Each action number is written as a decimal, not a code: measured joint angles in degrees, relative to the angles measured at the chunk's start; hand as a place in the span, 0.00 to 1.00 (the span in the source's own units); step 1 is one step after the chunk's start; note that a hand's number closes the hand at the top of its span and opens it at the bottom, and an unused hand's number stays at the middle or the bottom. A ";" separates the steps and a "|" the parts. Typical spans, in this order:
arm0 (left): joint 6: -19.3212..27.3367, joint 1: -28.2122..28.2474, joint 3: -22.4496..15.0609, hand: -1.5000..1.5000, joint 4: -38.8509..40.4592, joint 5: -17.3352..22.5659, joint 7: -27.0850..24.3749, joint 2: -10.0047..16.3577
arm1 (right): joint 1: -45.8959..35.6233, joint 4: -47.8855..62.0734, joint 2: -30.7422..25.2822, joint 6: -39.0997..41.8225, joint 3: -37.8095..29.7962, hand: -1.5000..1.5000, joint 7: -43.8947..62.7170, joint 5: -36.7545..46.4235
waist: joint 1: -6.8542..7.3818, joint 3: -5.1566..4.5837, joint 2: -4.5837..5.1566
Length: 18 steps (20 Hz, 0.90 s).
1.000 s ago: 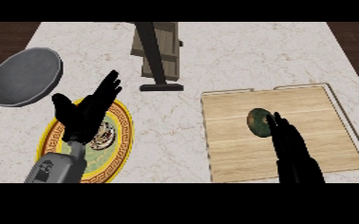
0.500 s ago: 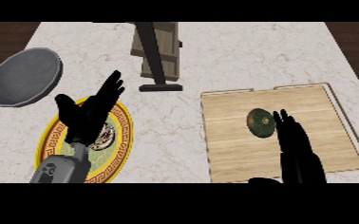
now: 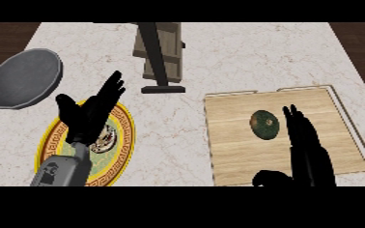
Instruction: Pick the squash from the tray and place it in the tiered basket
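Observation:
A dark green squash lies on the wooden tray at the right of the counter. My right hand is over the tray just right of the squash, fingers straight and pointing away from me, thumb spread low near the tray's front edge; it is open and not around the squash. The tiered basket, a brown wooden stand with a black post and base, stands at the back middle. My left hand rests open above a round plate, fingers up.
A yellow-rimmed patterned plate lies at the front left under the left hand. A grey round pan or lid sits at the far left edge. Bare marble counter lies between the basket and the tray.
My right hand has slid right and slightly away from me, uncovering the squash, which it partly overlapped before. The left hand has barely moved.

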 measured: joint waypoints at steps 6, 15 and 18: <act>-1.45 0.70 1.27 0.50 -1.18 -0.27 0.93 -0.26 | -2.30 5.32 1.33 -0.71 -2.94 0.00 -3.20 -1.51 | 0.14 0.22 0.18; -1.54 -0.71 1.79 0.50 -0.18 -2.18 1.65 -2.25 | -6.57 13.94 3.27 -2.92 -7.43 0.00 -8.17 -4.06 | 0.00 -0.11 -0.05; -1.81 1.07 1.62 0.50 -1.89 -2.44 1.54 -2.49 | -9.46 18.52 3.66 -3.22 -9.02 0.00 -10.04 -4.93 | 0.13 -0.16 -0.08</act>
